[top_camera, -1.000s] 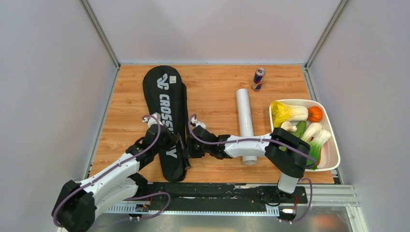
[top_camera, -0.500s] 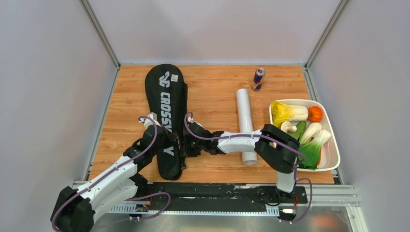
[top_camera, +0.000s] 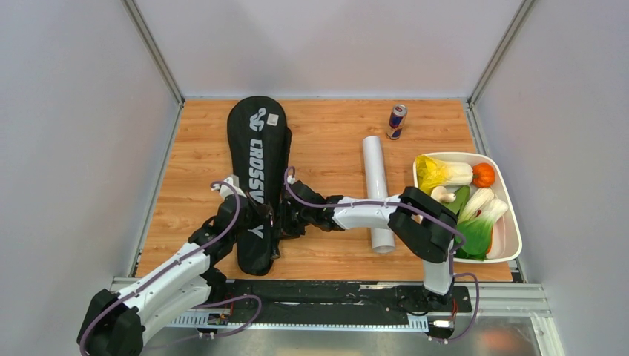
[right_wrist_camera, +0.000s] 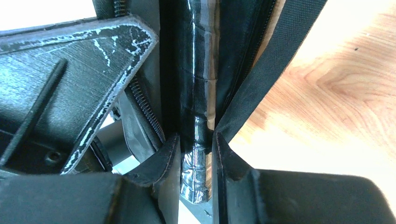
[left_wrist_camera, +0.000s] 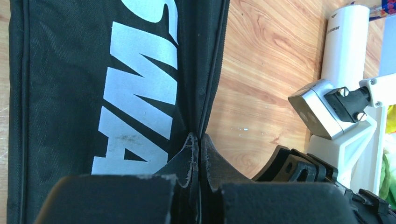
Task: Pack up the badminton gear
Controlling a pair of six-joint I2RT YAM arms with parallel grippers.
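Observation:
The long black racket bag (top_camera: 258, 167) lies lengthwise on the table, its wide end far and "CROSSWAY" on top. My left gripper (top_camera: 265, 222) is shut on the bag's right zipper edge (left_wrist_camera: 205, 93), near its narrow end; the jaws (left_wrist_camera: 197, 156) meet on the fabric. My right gripper (top_camera: 286, 221) reaches in from the right and is shut on a glossy black taped racket handle (right_wrist_camera: 196, 121) at the bag's opening. The rest of the racket is hidden in the bag. The white tube (top_camera: 377, 189) lies to the right, under the right forearm.
A red-and-blue drink can (top_camera: 397, 121) stands at the far side. A white tray (top_camera: 510, 241) of vegetables sits at the right edge. A black bag strap (right_wrist_camera: 266, 74) crosses the wood beside the handle. Grey walls close in the table.
The bag has slid away from me and turned straighter. Both grippers have moved with it, a little left, keeping their holds.

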